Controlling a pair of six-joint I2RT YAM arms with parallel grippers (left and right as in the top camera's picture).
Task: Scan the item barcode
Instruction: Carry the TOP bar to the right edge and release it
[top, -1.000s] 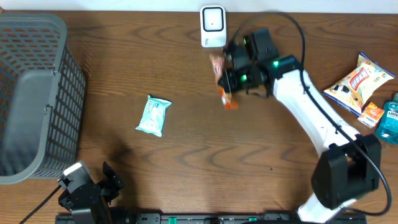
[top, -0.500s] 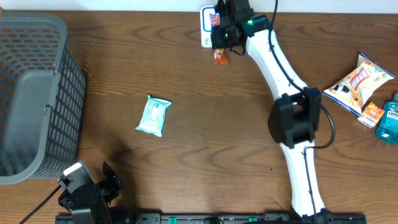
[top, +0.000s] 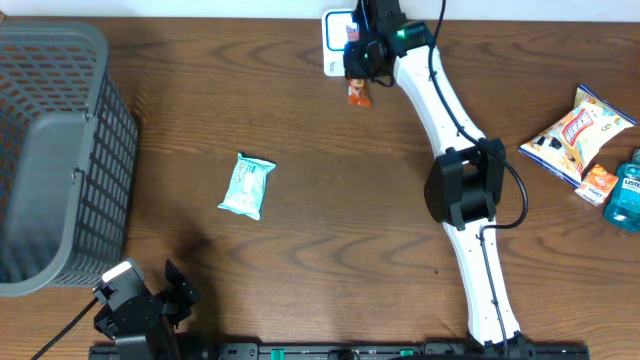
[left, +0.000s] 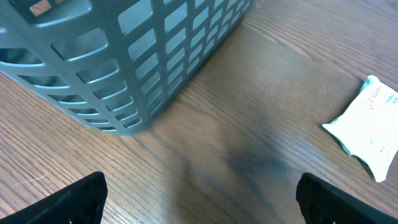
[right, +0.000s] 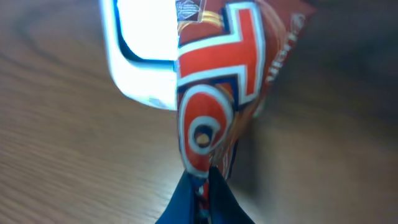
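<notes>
Table (top: 330, 240) with basket (top: 60, 60), scanner (top: 334, 45), pale packet (top: 247, 186)

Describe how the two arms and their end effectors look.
The right arm has white links, bulky black joints and a thin black cable alongside; small green lights glow near its black end effector. The left arm is black with a pale cap, and its fingers are matte black.

the table (top: 300, 250) was dark brown wood, its grain plain, with a dull sheen. the basket (top: 110, 140) at its left edge was matt grey plastic lattice. the snack wrapper (right: 217, 106) was glossy, creased printed film. the scanner (right: 140, 43) was smooth white plastic. the pale green packet (top: 247, 186) looked matt and crinkled. the arm shell (top: 440, 100) was smooth white plastic.
</notes>
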